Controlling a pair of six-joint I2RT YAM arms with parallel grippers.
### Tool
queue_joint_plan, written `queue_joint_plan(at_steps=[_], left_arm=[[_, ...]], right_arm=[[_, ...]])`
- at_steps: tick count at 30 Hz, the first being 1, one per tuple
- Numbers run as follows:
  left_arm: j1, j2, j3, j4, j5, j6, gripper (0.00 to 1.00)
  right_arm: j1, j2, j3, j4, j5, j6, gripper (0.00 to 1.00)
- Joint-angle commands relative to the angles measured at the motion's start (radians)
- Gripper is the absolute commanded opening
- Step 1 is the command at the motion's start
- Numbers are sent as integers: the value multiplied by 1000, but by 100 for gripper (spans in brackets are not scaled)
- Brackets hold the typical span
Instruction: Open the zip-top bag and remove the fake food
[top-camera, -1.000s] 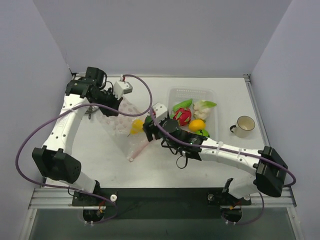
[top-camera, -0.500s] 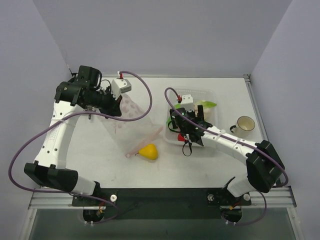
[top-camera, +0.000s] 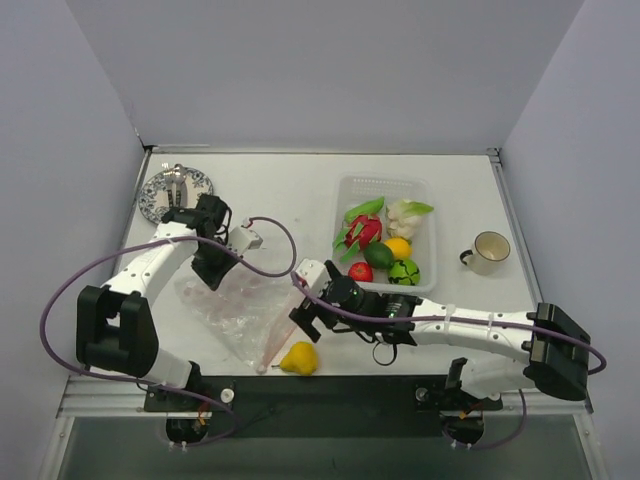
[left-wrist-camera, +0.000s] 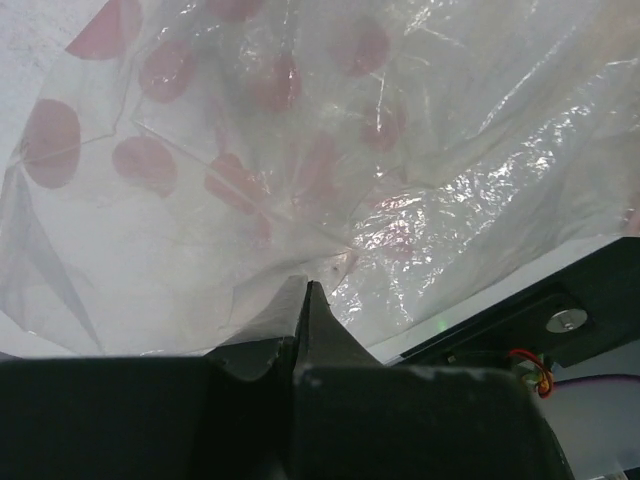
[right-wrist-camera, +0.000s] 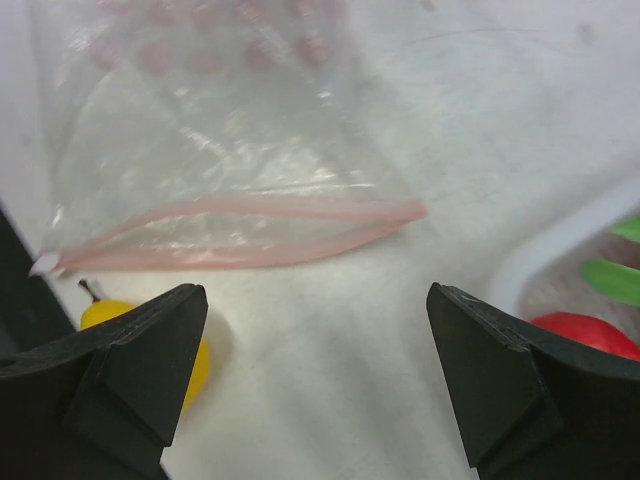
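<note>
While R gripper (right-wrist-camera: 312, 310) gapes, bag (right-wrist-camera: 230, 190) ahead.

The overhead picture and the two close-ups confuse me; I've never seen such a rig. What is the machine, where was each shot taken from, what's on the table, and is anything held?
These are two white robot arms bolted at the table's near edge. The overhead view looks down from above and behind them; each close-up comes from a camera on one wrist, so the black shapes there are that arm's own fingers. The left gripper is shut, pinching the clear crinkly zip-top bag with red dots. The right gripper is open and holds nothing; it faces the bag's pink zip strip. On the white table lie a yellow plastic pear, a clear rigid tray of glossy toy fruit and vegetables, a cream cup and a blue patterned plate.
</note>
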Motion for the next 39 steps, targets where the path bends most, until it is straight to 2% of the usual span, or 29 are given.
queue_joint_plan(at_steps=[1,4,5,8,13,21,27,28,34,39], left_arm=[[0,10,-9,135,-84,-8,0],[2,16,-12,146,-89,-7,0],[2,18,-12,148,-89,-5,0],[2,13,-21,155,-93,-2,0],[2,13,-38,168,-116,-1,0],[5,68,40,152,-74,-11,0],[8,133,80,154,-15,-56,0],[8,135,82,155,-12,-57,0],[15,115,88,148,20,-82,0],[22,70,89,129,28,-84,0]], right_arm=[[96,15,-39,-2,-226,-91,100],[110,8,-52,-25,-367,-105,100],[109,3,-52,-48,-463,-105,100],[110,-8,-50,-115,-561,-102,100],[113,-6,-40,-168,-590,-84,100],[122,107,170,-382,-705,-175,100],[205,198,246,-451,-646,-200,100],[213,209,249,-459,-604,-200,100],[251,339,293,-448,-586,-165,100],[306,469,345,-442,-377,-143,100]])
